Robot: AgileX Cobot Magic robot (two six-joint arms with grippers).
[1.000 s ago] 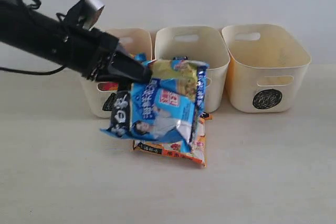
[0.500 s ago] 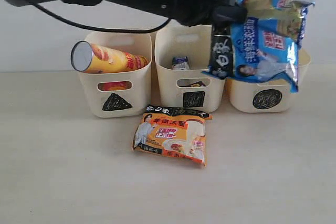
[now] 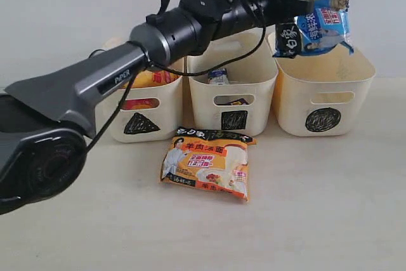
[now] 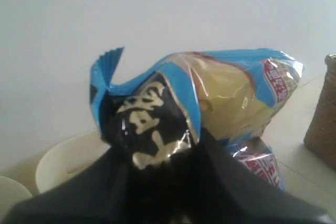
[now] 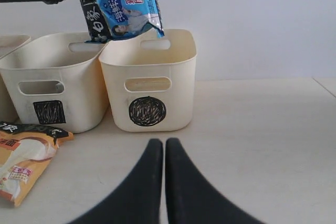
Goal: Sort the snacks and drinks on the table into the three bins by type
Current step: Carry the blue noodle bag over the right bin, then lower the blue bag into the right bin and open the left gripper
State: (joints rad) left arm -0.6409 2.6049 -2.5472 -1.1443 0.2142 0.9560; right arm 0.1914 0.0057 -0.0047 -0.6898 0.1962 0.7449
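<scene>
At far left, the triangle bin (image 3: 168, 103) stood on the pale surface (image 3: 330, 207) with a yellow tube (image 3: 152, 79) lying in it, partly hidden behind my left arm. Something red showed through the bin's handle slot. The arm stretched across the row from the left, passing over the triangle bin and the square bin (image 3: 254, 93).

The square bin, in the middle, held a small blue-white carton (image 3: 218, 76) near its back wall; a dark item showed through its slot, too small to tell. Just in front of that bin, the orange bag (image 3: 208, 164) lay flat on the surface, face up, apart from all three bins.

Further right, my left end effector (image 3: 284, 6) gripped the blue bag (image 3: 317, 11) by its dark crimped end, fingers narrowed on the foil. The bag hung tilted in the air, above the circle bin (image 3: 355, 103) toward its square-bin side.

The circle bin stood at the right end of the row, just beside the square bin.

My right end effector (image 5: 163, 142) hung low over the bare surface, pointing at the circle bin, its fingers pressed together and holding nothing.
</scene>
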